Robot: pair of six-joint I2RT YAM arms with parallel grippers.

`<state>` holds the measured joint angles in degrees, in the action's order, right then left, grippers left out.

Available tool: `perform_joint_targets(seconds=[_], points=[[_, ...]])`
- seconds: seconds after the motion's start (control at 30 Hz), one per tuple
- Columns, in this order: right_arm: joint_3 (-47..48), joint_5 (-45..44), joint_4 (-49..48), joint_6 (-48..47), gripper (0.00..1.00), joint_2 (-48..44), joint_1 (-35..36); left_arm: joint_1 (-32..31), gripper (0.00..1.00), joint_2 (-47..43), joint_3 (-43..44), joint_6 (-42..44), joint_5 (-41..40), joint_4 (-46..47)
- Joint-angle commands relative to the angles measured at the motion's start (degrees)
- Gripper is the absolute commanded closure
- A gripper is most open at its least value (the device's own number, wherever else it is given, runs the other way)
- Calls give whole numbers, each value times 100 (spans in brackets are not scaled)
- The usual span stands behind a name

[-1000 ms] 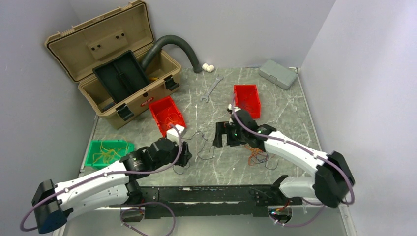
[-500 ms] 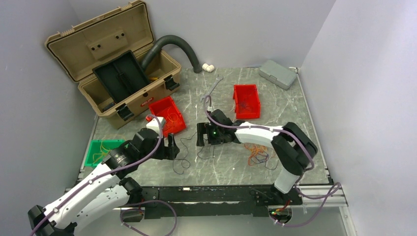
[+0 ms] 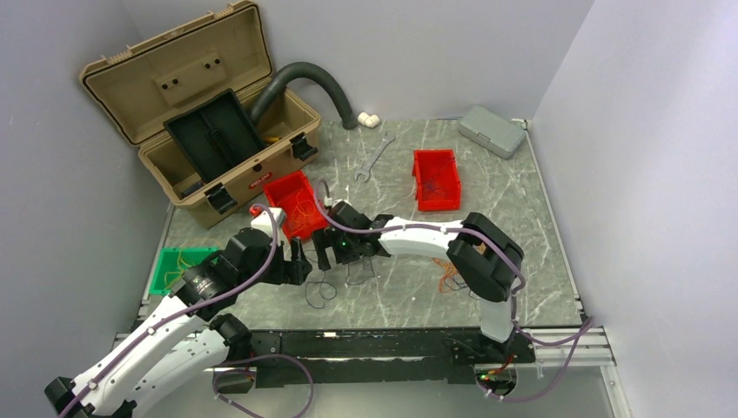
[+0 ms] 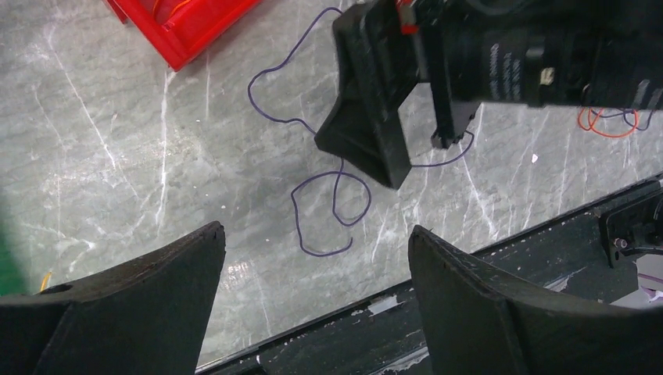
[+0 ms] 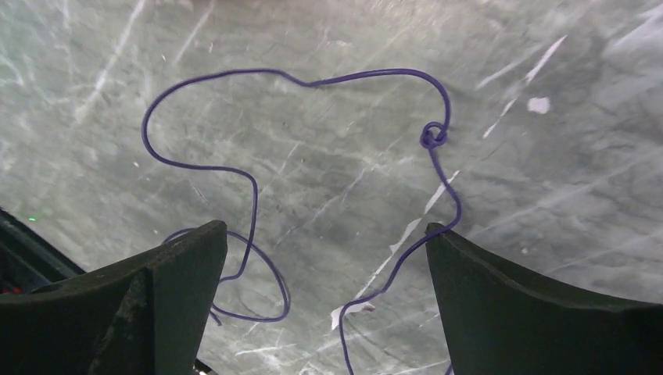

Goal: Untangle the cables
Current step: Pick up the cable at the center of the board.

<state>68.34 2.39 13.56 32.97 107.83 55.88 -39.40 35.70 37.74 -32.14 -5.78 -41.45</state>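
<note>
A single thin dark purple wire (image 3: pixel 338 272) lies loose in loops on the marble table; it shows in the left wrist view (image 4: pixel 335 209) and the right wrist view (image 5: pixel 234 168), where it has a small knot (image 5: pixel 431 137). A small tangle of orange and dark wires (image 3: pixel 452 275) lies further right, also in the left wrist view (image 4: pixel 606 122). My right gripper (image 3: pixel 335 255) is open and low over the purple wire, whose strands run between its fingers (image 5: pixel 326 234). My left gripper (image 3: pixel 298 261) is open and empty just left of the wire (image 4: pixel 314 234).
An open tan toolbox (image 3: pixel 209 131) stands at the back left with a grey hose (image 3: pixel 313 78). A red bin (image 3: pixel 296 203) holding wires is close behind both grippers, another red bin (image 3: pixel 436 178) further right, a green bin (image 3: pixel 174 268) left. A wrench (image 3: pixel 374 158) and a grey case (image 3: pixel 492 131) lie behind.
My right arm has swept left across the table from beside the orange tangle to above the purple wire. My left gripper has drawn back a little to the left. Both stayed open.
</note>
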Motion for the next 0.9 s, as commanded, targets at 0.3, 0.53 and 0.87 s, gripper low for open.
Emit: perform_joint_targets(seconds=[0.3, 0.53, 0.87], points=[[855, -1186, 1382, -118, 0, 554, 702, 146, 10, 46, 237, 182, 85, -4], [914, -1480, 1538, -118, 68, 745, 738, 204, 9, -41, 249, 198, 51, -71], [62, -1336, 1114, -239, 100, -685, 341, 245, 10, -52, 306, 241, 62, -84]])
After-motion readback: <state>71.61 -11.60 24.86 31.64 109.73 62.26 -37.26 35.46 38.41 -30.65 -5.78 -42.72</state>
